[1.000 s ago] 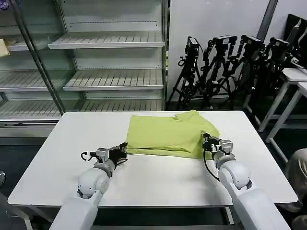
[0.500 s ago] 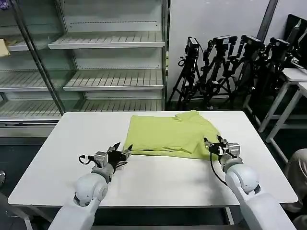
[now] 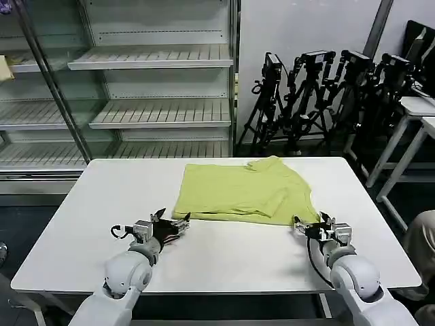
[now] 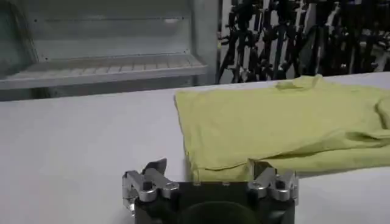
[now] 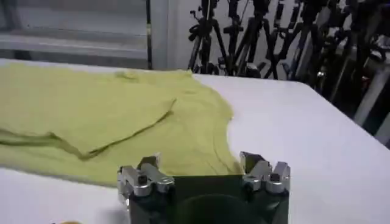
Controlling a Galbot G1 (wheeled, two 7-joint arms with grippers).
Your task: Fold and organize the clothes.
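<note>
both grippers retreated; t-shirt (image 3: 238, 190) lies crosswise, apparently.

Head view looks down from above; wrist views skim low (both sharing the T-shirt (image 3: 238, 190)).

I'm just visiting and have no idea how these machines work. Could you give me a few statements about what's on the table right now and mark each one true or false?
1. The T-shirt lies folded on the white table. True.
2. The left gripper is clamped on the shirt. False: it is open, just off the near edge.
3. The right gripper is open. True.
4. The shirt hangs off the table. False: it lies wholly on top.
5. Tripods stand behind the table. True.
</note>
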